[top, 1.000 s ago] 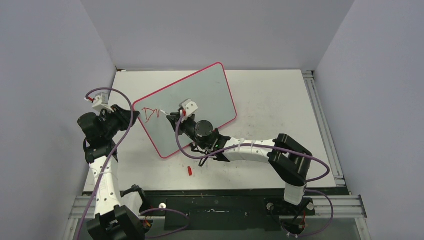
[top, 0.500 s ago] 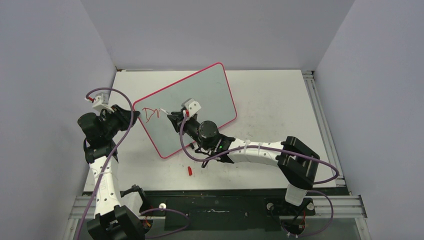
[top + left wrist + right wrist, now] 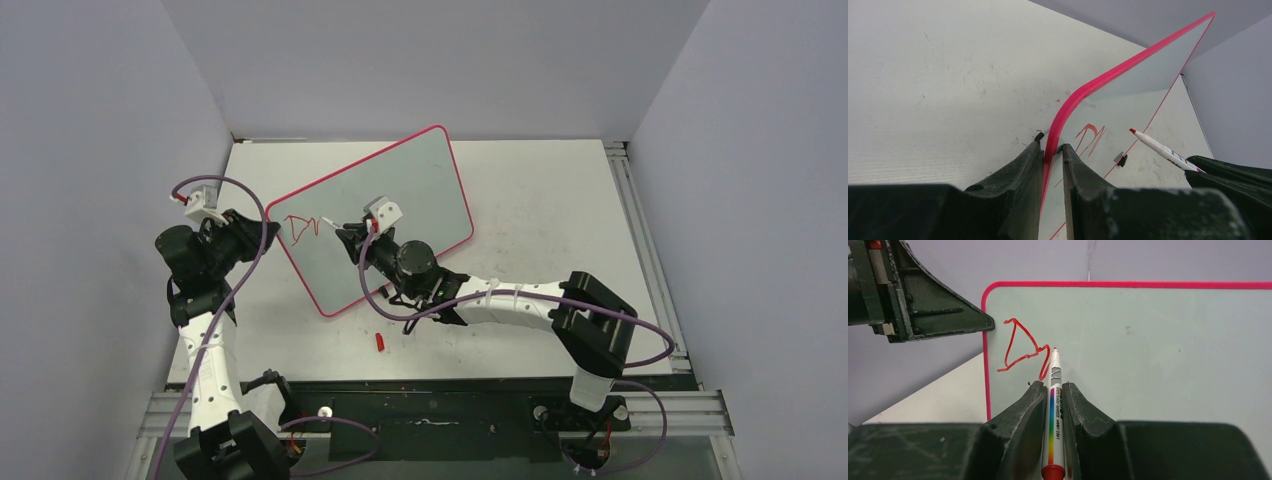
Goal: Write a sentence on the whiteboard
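Grey walls [image 3: 420, 60] stood close on three sides of the white table [image 3: 560, 200]. On my screen the whiteboard [image 3: 400, 190] was tipped up on the far left part of the table, turned at a slant.

The left gripper [image 3: 1052, 147] was pinched tight on the pink rim at the board's left end, one finger on each side. The right gripper [image 3: 1052, 386] was squeezed around a marker [image 3: 1055, 390], which stuck straight out between the fingers. The marker's red tip sat right at the end of the red marks [image 3: 1020, 347] near that same end of the board. I could not tell if it touched.

The left arm stood tall from its base by the left wall, with its wrist bent over to the board. The right arm went out to an elbow on the right, then lay long and low across the table to the board.

Most of the board's face past the marks was plain. A small red cap [image 3: 380, 342] lay on the table near the board's near corner, beside the right arm. More white table showed to the right of the board.
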You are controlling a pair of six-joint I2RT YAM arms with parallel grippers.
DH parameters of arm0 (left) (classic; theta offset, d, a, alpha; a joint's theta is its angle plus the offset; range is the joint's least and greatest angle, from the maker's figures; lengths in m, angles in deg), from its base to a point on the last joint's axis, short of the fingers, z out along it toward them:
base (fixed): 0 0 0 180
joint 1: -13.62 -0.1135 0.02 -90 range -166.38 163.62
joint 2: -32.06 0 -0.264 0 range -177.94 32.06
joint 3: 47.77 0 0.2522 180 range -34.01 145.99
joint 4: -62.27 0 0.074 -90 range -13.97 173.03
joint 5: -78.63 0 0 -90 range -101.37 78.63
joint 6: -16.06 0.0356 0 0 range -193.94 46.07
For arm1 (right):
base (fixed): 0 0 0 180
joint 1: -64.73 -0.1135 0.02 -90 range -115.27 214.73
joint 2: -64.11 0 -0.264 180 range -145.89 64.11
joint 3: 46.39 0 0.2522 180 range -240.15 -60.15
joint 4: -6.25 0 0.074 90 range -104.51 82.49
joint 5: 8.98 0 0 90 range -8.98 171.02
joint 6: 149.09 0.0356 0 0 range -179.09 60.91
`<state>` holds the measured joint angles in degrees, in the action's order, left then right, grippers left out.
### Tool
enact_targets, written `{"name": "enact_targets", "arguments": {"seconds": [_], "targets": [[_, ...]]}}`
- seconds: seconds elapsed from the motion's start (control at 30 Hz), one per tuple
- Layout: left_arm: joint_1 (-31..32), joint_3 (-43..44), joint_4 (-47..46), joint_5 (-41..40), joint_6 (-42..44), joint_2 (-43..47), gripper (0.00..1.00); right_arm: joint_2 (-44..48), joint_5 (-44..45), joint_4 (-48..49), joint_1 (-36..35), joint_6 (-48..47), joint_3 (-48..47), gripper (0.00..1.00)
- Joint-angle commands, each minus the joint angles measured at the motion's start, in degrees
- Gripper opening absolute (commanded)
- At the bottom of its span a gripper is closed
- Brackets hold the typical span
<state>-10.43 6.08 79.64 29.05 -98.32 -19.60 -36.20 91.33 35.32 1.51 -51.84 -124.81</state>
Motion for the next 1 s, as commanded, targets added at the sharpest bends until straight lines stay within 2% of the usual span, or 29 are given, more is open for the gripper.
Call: {"name": "enact_targets", "arguments": {"seconds": [0.0, 0.97], "targets": [[0.6, 0.4, -0.3, 1.2, 0.4, -0.4, 0.18, -1.4, 0.1, 2.1, 0.8, 1.3, -0.2, 0.05], [0.6, 0.5, -0.4, 1.1, 0.5, -0.4, 0.18, -3.6, 1.7, 1.3, 1.7, 2.7, -0.5, 0.05]]}}
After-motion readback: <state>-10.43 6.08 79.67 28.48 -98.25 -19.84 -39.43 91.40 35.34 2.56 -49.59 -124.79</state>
